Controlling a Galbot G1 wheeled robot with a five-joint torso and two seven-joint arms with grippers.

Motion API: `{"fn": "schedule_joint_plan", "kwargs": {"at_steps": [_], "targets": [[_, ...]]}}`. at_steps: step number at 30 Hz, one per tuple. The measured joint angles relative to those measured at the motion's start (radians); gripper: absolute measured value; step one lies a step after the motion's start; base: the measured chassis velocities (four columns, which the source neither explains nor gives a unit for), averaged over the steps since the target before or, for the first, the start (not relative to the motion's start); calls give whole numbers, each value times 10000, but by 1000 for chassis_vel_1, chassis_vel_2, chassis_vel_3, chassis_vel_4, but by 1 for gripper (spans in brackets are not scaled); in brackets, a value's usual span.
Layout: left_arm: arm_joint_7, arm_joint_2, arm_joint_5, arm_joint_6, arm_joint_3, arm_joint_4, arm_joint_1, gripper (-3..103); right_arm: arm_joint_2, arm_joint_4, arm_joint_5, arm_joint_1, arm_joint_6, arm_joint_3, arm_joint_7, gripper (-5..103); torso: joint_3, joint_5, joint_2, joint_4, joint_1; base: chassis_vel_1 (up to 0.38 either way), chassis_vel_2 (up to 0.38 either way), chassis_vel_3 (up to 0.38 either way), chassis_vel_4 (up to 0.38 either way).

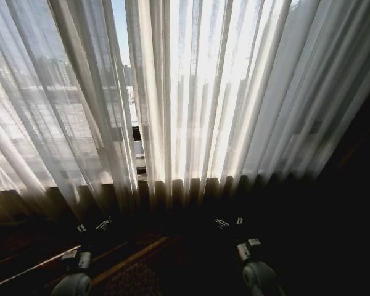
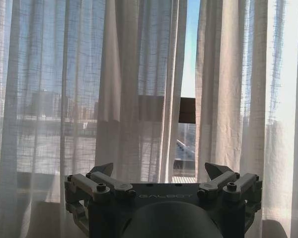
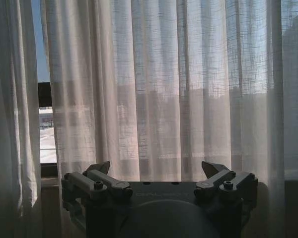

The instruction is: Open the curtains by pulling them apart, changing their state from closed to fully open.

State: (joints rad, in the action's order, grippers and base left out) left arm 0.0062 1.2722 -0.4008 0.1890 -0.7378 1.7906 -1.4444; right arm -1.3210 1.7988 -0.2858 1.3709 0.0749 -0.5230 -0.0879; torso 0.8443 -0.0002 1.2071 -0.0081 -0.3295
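Curtains [image 1: 222,98] hang vertical — narrow gap | left gripper [image 2: 159,174] fingers spread | right gripper [image 3: 156,171] fingers spread

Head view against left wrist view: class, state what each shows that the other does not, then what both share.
Head view alone: both arms low in front, left gripper and right gripper, and the dark patterned floor. Left wrist view alone: the open left gripper close up, with its GALBOT lettering. Both: two sheer cream-white pleated curtains, a narrow gap between them.
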Motion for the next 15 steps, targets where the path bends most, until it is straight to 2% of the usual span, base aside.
{"fn": "schedule_joint_plan", "kwargs": {"at_steps": [7,15], "targets": [[0,0,0,0,0,0,0,100,15,-49,10,-4,45,-1,-15,100,-1,0,1,0,1,0,0,0,0],[0,0,0,0,0,0,-1,100,-27,-12,61,13,45,64,-31,100,-1,0,1,1,2,-88,134,72,-113]]}}
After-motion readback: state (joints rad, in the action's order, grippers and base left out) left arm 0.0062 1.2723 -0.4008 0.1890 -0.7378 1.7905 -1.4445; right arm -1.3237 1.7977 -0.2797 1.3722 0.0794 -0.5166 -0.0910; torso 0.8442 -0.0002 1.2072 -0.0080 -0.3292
